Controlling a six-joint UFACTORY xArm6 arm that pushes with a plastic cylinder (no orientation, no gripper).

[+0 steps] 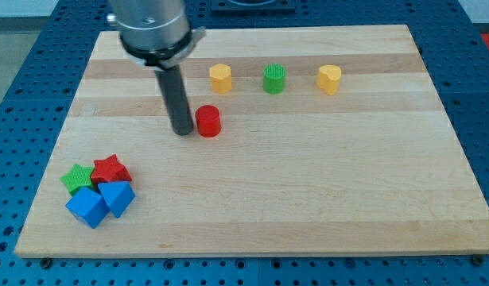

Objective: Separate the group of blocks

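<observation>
A tight group of blocks lies at the view's bottom left: a green star point(76, 177), a red star point(110, 169), a blue cube-like block point(86, 208) and a blue triangular block point(117, 196), all touching. My tip point(182, 130) stands above and to the right of that group, well apart from it. It is just left of a red cylinder point(208, 121), nearly touching it.
Three blocks stand in a row near the view's top: a yellow hexagonal block point(220, 78), a green cylinder point(274, 79) and a yellow heart-shaped block point(329, 79). The wooden board point(324, 191) ends on all sides at a blue perforated table.
</observation>
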